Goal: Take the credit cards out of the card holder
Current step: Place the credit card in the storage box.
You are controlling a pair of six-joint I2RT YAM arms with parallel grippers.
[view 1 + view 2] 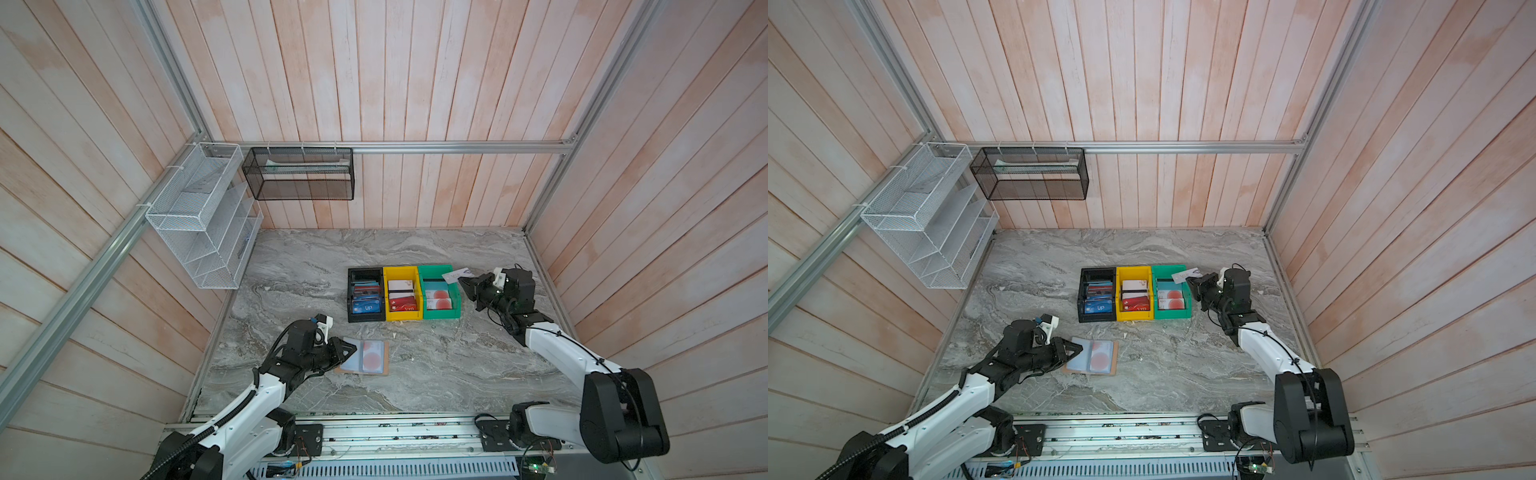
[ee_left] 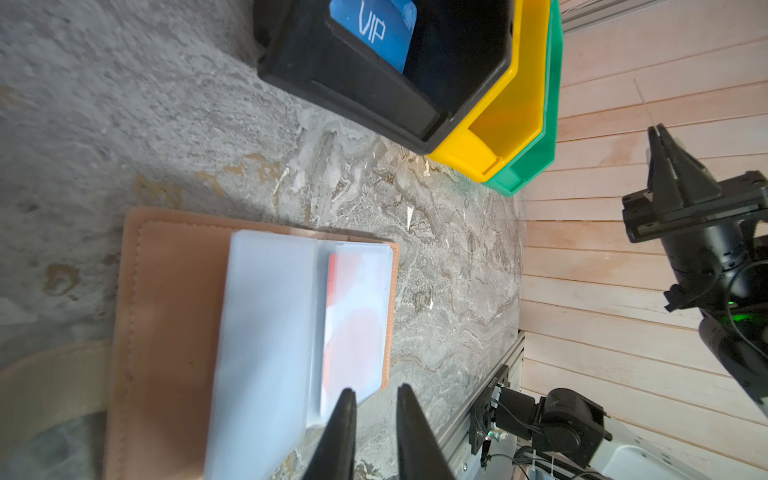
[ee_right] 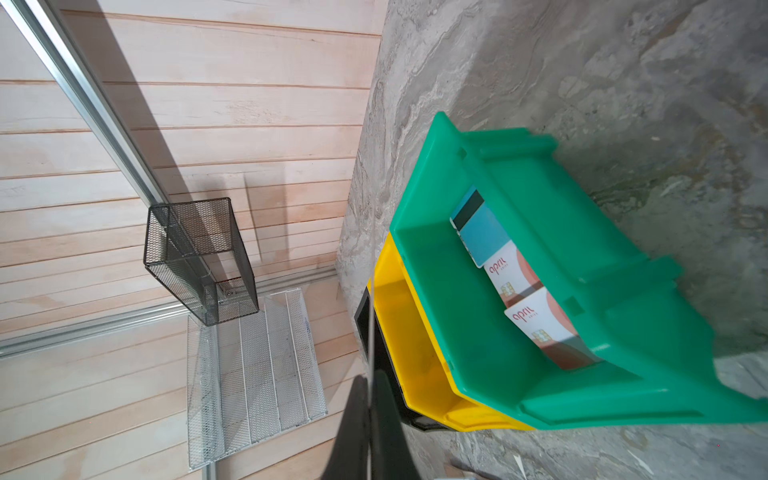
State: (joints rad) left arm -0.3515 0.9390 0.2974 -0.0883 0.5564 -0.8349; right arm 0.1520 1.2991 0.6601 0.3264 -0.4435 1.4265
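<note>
Right gripper [image 1: 463,283], clamped on a white card [image 1: 457,274], hangs above the green bin [image 1: 440,315], well beyond the card holder [image 2: 166,311]. Left gripper [image 2: 374,401], jaws narrowly apart and empty, sits at the card holder's edge. An orange-circled card [image 2: 357,332] lies sleeved inside. Likely next: drop the held card, then pinch the sleeved one out.

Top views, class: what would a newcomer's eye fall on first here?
A bright row of bins, black bin, yellow bin and green bin, stands mid-table with cards inside. Nearer the front, the card holder lies open at the left pincer, a credit card with an orange-red circle showing through its sleeve. The right pincer grips a pale card at the green bin's far corner.
</note>
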